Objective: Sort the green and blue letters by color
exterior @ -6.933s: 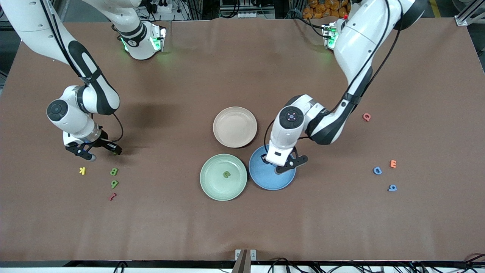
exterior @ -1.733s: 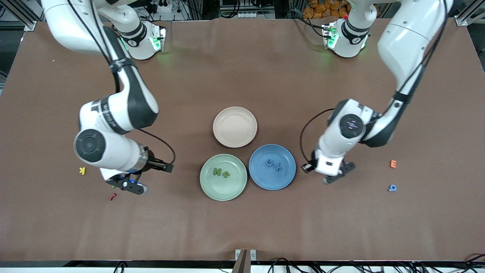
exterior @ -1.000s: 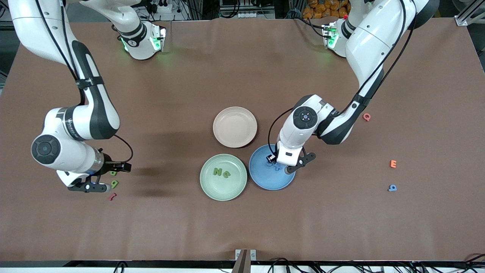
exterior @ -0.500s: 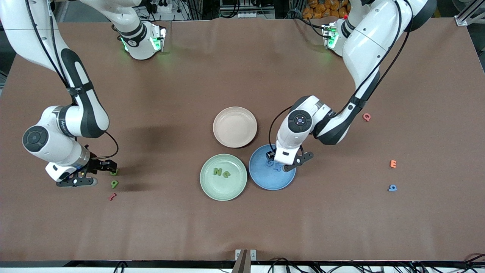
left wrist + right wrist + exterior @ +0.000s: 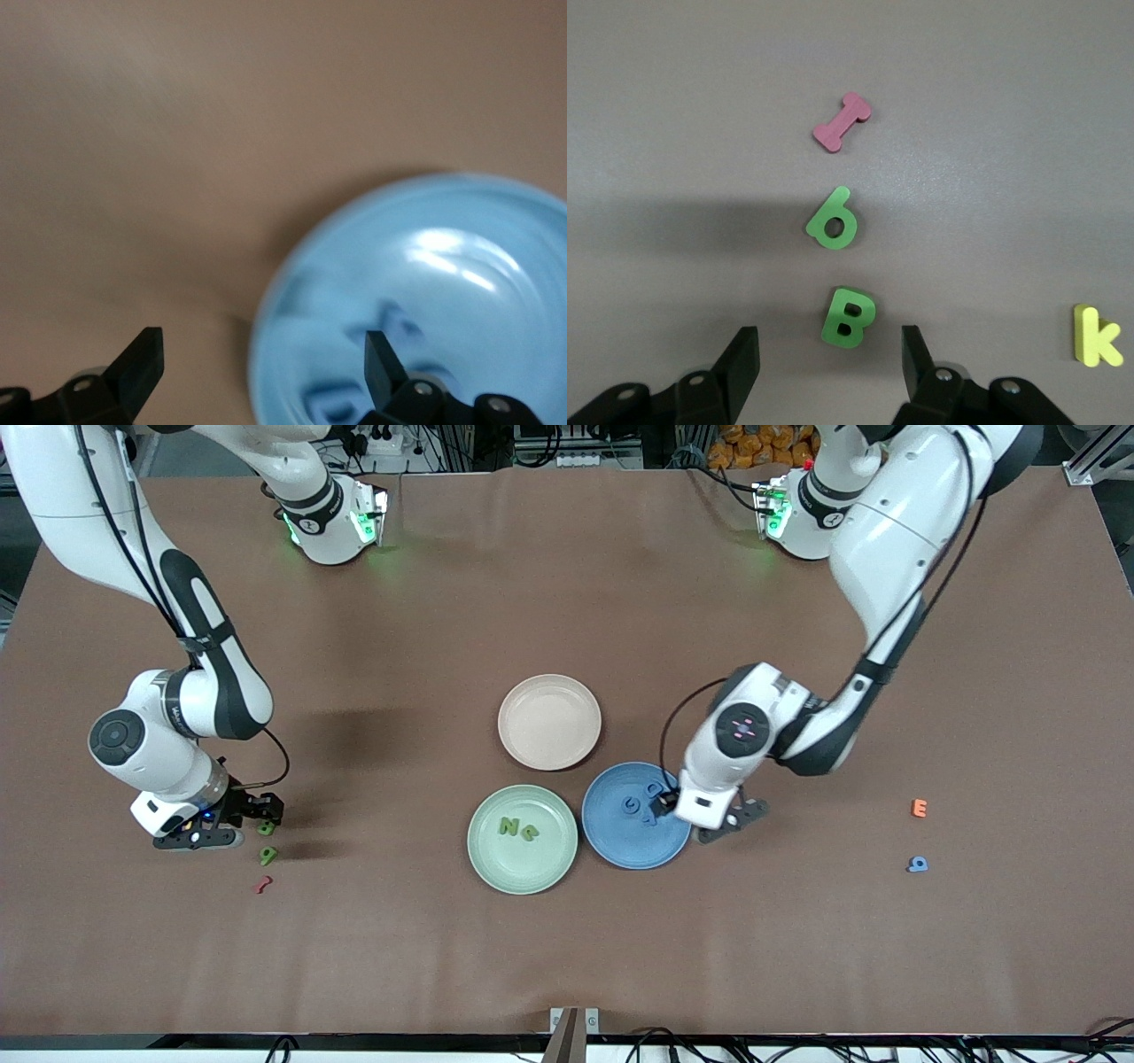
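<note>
My right gripper (image 5: 239, 824) is open and low over the table, with the green B (image 5: 266, 829) beside it. In the right wrist view the B (image 5: 849, 317) lies just ahead of my open gripper (image 5: 828, 365), and the green 6 (image 5: 831, 221) is past it. The 6 (image 5: 267, 855) lies nearer the front camera than the B. The green plate (image 5: 523, 868) holds the green N (image 5: 508, 825) and another green letter (image 5: 528, 833). My left gripper (image 5: 700, 819) is open and empty over the blue plate's (image 5: 620, 846) rim. That plate holds blue G (image 5: 631, 804), D (image 5: 654, 788) and a partly hidden piece. The blue 9 (image 5: 918, 864) lies toward the left arm's end.
A beige plate (image 5: 549, 722) sits farther from the front camera than the two coloured plates. A pink I lies near the 6. An orange E (image 5: 920, 808) lies near the 9. A yellow K (image 5: 1097, 335) lies beside the B.
My left gripper has moved from over the blue plate's middle to its rim, and a blue D now lies in the plate. My right gripper has shifted closer to the green B.
</note>
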`<state>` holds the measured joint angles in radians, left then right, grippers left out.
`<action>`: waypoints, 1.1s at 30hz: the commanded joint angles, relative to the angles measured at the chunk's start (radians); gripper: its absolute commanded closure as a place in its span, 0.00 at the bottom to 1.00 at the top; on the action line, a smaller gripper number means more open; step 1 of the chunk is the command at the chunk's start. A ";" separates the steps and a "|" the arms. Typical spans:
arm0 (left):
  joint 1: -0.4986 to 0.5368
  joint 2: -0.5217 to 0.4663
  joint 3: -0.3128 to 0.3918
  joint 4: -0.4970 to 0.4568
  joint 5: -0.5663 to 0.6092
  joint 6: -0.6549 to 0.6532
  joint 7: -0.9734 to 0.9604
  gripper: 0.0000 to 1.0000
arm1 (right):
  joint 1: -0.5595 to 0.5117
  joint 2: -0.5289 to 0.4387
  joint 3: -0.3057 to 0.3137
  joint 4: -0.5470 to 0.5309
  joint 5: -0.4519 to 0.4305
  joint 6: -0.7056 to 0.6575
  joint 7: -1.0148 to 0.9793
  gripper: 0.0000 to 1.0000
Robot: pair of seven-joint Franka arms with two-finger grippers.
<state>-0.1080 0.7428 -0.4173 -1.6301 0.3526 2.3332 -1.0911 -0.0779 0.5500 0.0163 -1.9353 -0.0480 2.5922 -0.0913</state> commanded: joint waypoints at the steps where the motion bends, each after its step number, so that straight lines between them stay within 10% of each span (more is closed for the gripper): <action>1: 0.112 -0.031 -0.008 -0.011 0.019 -0.023 0.127 0.00 | -0.020 0.005 0.014 -0.010 -0.018 0.023 -0.010 0.28; 15: 0.393 -0.034 -0.008 -0.010 0.019 -0.041 0.488 0.00 | -0.036 0.073 0.014 0.027 -0.026 0.046 -0.013 0.34; 33: 0.453 0.004 0.104 0.087 0.005 -0.043 0.116 0.00 | -0.037 0.103 0.014 0.056 -0.026 0.037 -0.010 0.45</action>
<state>0.3596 0.7284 -0.3611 -1.6095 0.3528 2.3117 -0.8802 -0.0966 0.6273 0.0162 -1.9039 -0.0599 2.6359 -0.0928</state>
